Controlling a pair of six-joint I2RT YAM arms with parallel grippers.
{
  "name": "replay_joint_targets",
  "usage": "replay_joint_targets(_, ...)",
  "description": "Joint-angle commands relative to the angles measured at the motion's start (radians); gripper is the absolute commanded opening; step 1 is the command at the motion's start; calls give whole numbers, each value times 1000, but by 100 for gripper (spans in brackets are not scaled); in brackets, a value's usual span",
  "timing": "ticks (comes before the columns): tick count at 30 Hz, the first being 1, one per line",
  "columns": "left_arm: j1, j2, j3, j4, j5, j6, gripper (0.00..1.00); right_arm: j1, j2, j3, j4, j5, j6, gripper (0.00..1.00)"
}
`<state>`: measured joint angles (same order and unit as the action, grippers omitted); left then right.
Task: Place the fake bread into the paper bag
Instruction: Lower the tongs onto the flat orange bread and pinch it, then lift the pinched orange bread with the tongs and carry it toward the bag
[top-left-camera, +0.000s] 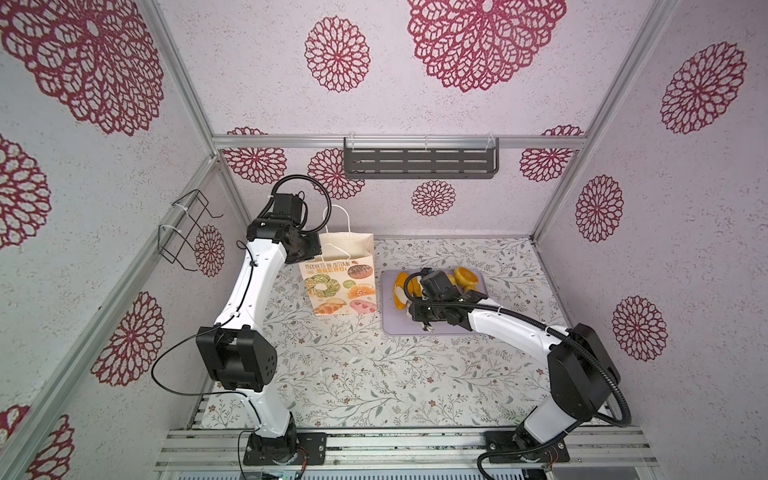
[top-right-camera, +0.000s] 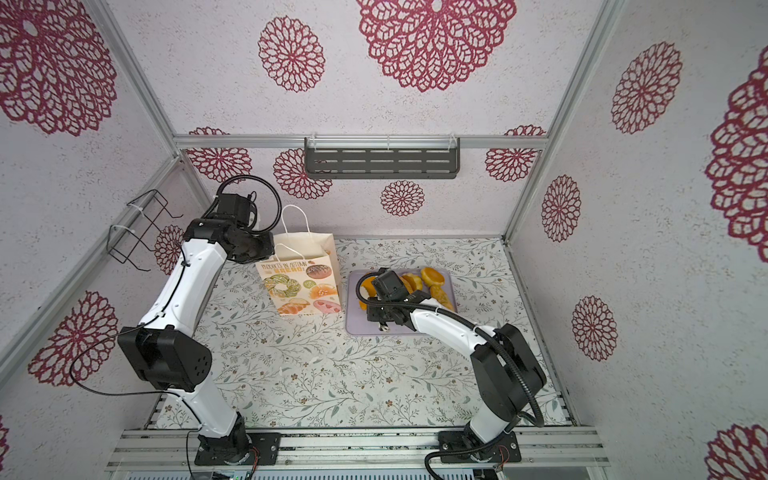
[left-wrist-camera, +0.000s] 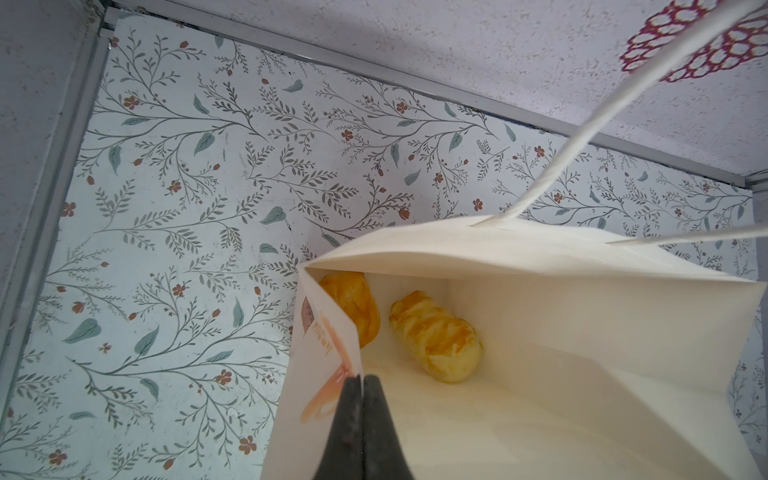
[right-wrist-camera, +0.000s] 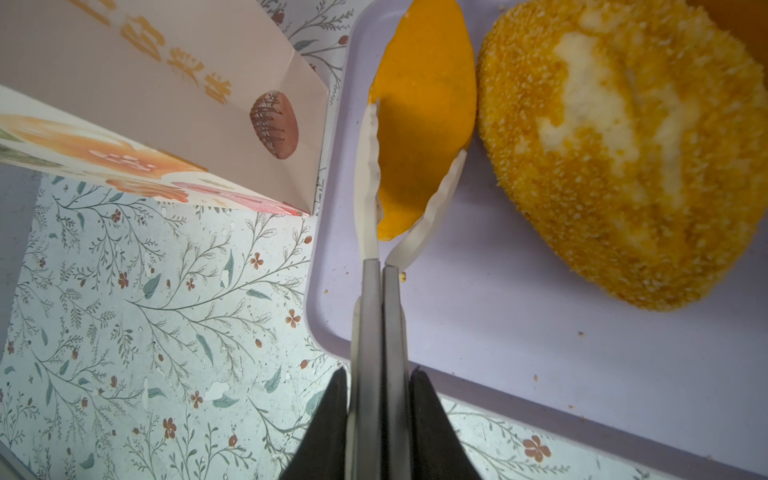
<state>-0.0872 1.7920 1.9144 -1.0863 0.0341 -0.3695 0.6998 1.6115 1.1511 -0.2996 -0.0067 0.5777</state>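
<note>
Right pincer (right-wrist-camera: 379, 374) is squeezing partly open on the handles of the metal tongs (right-wrist-camera: 374, 311), working over the 9 o'clock side of the lilac tray (top-left-camera: 415, 330). The white scalloped tips (right-wrist-camera: 368, 174) of the tongs are pinching a smooth orange loaf (right-wrist-camera: 424, 104) from both sides. Cannot tell whether it is resting on the tray or clear of it. A crumbed bun (right-wrist-camera: 623, 145) with pale filling is sitting just beside it on the tray.

More fake bread (top-left-camera: 465, 276) is lying toward the tray's 1 o'clock corner in both top views. The tray is lying on the bench (top-left-camera: 374, 374) at 3 o'clock of the paper bag (top-left-camera: 340, 286), near but apart.

The bag is standing upright, mouth open, printed face toward the near side. Left pincer (left-wrist-camera: 364, 386) is clamping shut on the bag's rim at its 10 o'clock corner, paper sandwiched between the jaws. Two golden buns (left-wrist-camera: 436, 336) are lying apart on the bag's floor.

A grey slotted shelf (top-left-camera: 419, 162) is hanging on the far wall at 12 o'clock.
</note>
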Motion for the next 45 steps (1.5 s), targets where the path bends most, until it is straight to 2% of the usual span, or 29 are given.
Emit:
replay_joint_targets(1, -11, 20, 5, -20, -13, 9, 0, -6, -84, -3, 63, 1, 5, 5)
replay_joint_targets(30, -17, 19, 14, -31, -48, 5, 0, -6, -302, -89, 141, 2, 7, 4)
replay_joint_targets(45, -20, 19, 18, -32, -50, 4, 0, -6, -376, -103, 209, -19, -32, 3)
